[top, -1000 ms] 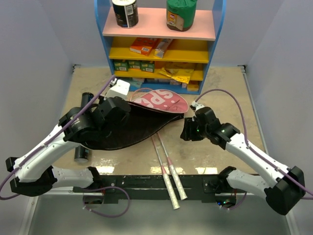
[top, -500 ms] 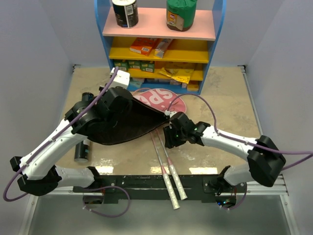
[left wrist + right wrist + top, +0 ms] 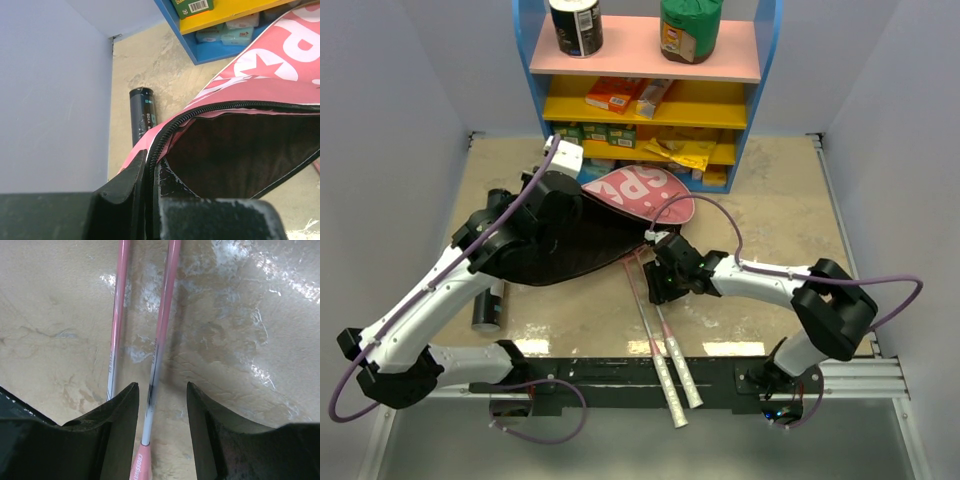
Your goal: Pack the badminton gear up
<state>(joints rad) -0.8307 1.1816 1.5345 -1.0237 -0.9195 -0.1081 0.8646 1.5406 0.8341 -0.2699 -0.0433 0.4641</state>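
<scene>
The pink bag (image 3: 645,188) lies in front of the shelf with its dark inside (image 3: 565,250) gaping open. My left gripper (image 3: 542,212) is shut on the bag's zippered edge (image 3: 165,132), seen pinched at my left gripper (image 3: 150,162) in the left wrist view. Two rackets show only as pink shafts (image 3: 648,305) and white handles (image 3: 675,378); their heads are hidden under the bag. My right gripper (image 3: 656,287) is open just above the shafts. In the right wrist view my right gripper (image 3: 161,390) has one shaft (image 3: 165,315) between its jaws and the other (image 3: 120,315) beside it. The black tube (image 3: 488,308) lies left of the bag (image 3: 142,112). No shuttlecocks show.
The blue-yellow shelf unit (image 3: 650,95) with boxes and two jars stands at the back. Grey walls close both sides. A metal rail (image 3: 620,372) runs along the near edge under the racket handles.
My right arm has swung left from the bag's right side to over the racket shafts. My left gripper has pulled the bag's edge back toward the shelf, opening it wider.
</scene>
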